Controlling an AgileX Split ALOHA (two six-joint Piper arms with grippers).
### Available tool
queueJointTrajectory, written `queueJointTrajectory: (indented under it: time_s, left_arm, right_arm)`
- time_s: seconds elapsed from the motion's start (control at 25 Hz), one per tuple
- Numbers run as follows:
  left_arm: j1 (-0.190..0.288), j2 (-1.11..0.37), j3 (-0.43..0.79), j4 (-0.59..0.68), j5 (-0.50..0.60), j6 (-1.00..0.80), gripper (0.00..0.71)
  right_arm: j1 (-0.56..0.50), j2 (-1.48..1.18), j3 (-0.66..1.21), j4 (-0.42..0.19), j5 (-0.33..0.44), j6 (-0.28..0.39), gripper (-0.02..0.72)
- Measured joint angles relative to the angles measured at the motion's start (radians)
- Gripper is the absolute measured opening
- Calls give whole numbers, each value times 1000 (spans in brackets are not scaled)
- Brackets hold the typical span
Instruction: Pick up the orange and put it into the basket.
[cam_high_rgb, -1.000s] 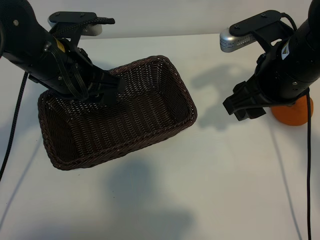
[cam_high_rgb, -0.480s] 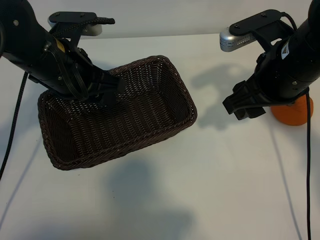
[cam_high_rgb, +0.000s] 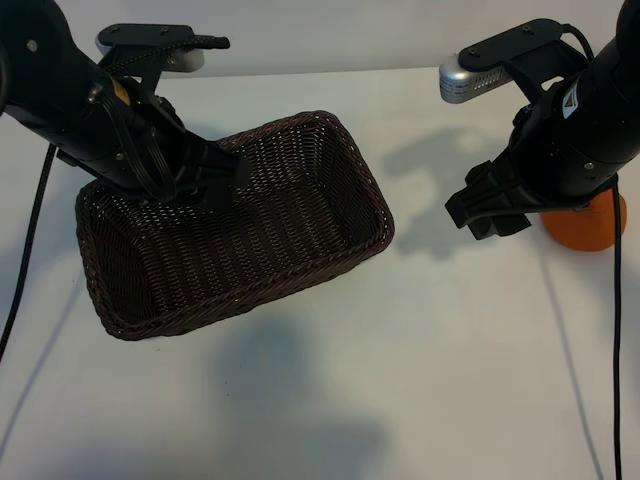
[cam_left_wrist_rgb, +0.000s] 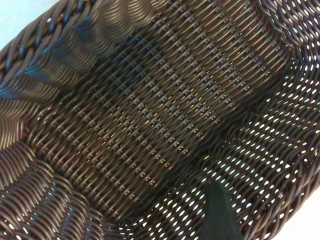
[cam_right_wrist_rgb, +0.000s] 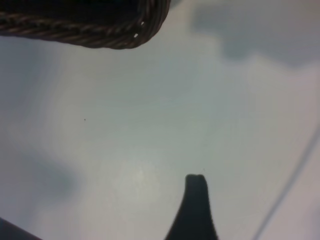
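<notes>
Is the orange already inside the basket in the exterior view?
No. The orange sits on the table at the far right, partly behind the right arm, while the basket holds no fruit.

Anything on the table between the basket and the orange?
Only the right gripper, hanging over bare table between basket and orange, as the exterior view shows.

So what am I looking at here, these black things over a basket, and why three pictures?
Those are two robot arms at a white table, filmed once from outside and once from a small camera on each wrist. The left gripper hangs over the brown wicker basket, so its camera sees only weave. The right gripper hovers above bare table; its camera catches a corner of the basket's rim. Both have their jaws open and hold nothing. The orange sits on the table, partly hidden behind the right arm.
</notes>
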Motion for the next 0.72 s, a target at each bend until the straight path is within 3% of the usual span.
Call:
queueJointTrajectory:
  time_s: [0.28,0.72]
  left_arm:
    - [0,0,0,21,-3,-74,487]
    - [0,-131,0,346,162,-417,499]
  right_arm:
    - [0,0,0,0,0,0,580]
    - [0,0,0,-1,-1,-1,580]
